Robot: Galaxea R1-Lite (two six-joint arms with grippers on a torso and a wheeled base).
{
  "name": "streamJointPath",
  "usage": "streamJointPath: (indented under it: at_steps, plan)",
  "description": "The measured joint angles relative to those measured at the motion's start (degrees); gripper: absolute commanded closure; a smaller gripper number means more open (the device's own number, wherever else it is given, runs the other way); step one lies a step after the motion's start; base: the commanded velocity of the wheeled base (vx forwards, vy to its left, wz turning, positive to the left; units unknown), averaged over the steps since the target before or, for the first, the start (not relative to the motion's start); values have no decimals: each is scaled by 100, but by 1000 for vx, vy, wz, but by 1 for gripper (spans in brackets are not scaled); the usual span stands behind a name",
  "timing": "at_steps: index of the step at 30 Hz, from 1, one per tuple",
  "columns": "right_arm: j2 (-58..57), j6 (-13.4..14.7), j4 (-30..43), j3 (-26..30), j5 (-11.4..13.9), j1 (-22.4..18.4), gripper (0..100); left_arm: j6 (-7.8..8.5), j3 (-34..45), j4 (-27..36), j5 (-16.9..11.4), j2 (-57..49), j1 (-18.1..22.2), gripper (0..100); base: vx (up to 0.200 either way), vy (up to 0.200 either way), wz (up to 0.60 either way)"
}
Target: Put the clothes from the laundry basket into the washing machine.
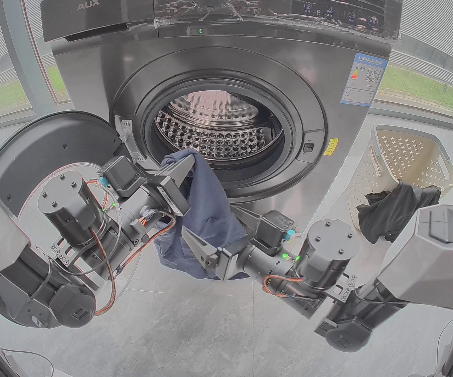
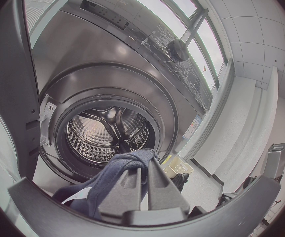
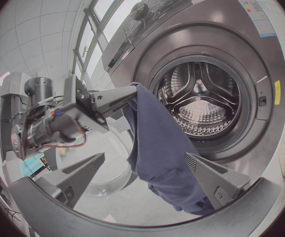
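A navy blue garment [image 1: 208, 210] hangs in front of the washing machine's open drum [image 1: 211, 126]. My left gripper [image 1: 187, 164] is shut on the garment's top edge, just below the drum's opening. In the left wrist view its fingertips [image 2: 146, 168] pinch the bunched blue cloth [image 2: 129, 163]. My right gripper [image 1: 197, 247] sits lower, open, at the garment's hanging end. In the right wrist view the cloth [image 3: 162, 148] hangs between its spread fingers [image 3: 94, 163]. A black garment [image 1: 394, 210] is draped over the rim of the laundry basket [image 1: 415, 153].
The machine's round door [image 1: 43, 147] stands swung open on the left, close behind my left arm. The white basket stands on the floor right of the machine. Grey tiled floor [image 1: 195, 331] lies in front.
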Motion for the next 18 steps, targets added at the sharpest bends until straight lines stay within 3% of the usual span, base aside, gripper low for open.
streamJointPath:
  at_steps: [9, 18]
  plan:
    - [716, -99, 41, -1079, 63, -148, 0, -27, -7, 2, 5, 0, -5, 100, 0, 0, 0]
    - [1085, -93, 46, -1318, 20, -462, 0, -38, -11, -2, 2, -44, -13, 100, 0, 0, 0]
